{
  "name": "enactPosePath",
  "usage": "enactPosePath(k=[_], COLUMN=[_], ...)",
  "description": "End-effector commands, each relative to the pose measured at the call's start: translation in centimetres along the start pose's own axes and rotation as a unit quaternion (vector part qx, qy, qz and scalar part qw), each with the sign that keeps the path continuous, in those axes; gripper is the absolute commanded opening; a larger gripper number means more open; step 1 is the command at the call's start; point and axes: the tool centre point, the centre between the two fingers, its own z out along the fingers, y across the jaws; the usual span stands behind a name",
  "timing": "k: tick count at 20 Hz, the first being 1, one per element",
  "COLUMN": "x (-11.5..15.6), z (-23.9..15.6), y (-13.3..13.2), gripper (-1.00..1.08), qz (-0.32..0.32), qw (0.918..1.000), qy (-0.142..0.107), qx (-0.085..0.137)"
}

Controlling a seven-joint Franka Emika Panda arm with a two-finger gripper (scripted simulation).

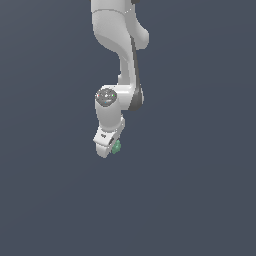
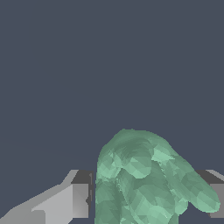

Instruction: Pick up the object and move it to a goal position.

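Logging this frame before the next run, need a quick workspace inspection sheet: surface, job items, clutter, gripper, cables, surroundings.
Surface: plain dark grey-blue, no edges or marks seen.
Job's things: teal-green lumpy object sits between the fingers; a small part shows at the fingertips in the exterior view.
Clutter: nothing seen.
Grippers: gripper shut on the object, one finger on either side.
Cables: nothing seen.
Surroundings: uniform dark background, no goal marker seen.

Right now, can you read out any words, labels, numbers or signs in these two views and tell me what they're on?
No readable text: none in either view.
The white arm bears no lettering; a mottled grey disc on its joint shows only blotches, not characters.
The teal-green object, seated between the gripper fingers, is unmarked.
The dark grey background is plain.
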Motion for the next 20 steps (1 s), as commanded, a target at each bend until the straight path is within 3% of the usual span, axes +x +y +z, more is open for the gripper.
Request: enactPosePath(k=[1, 11, 20], x=[0.0, 0.3, 1.3], z=[0.1, -1.9, -8.7], y=[-0.1, -0.1, -0.5], gripper=[-1.0, -1.0, -1.0], qz=[0.0, 0.0, -0.001], qw=[1.0, 1.0, 1.0], qy=[0.0, 0.0, 0.0], qx=[0.001, 0.0, 0.0])
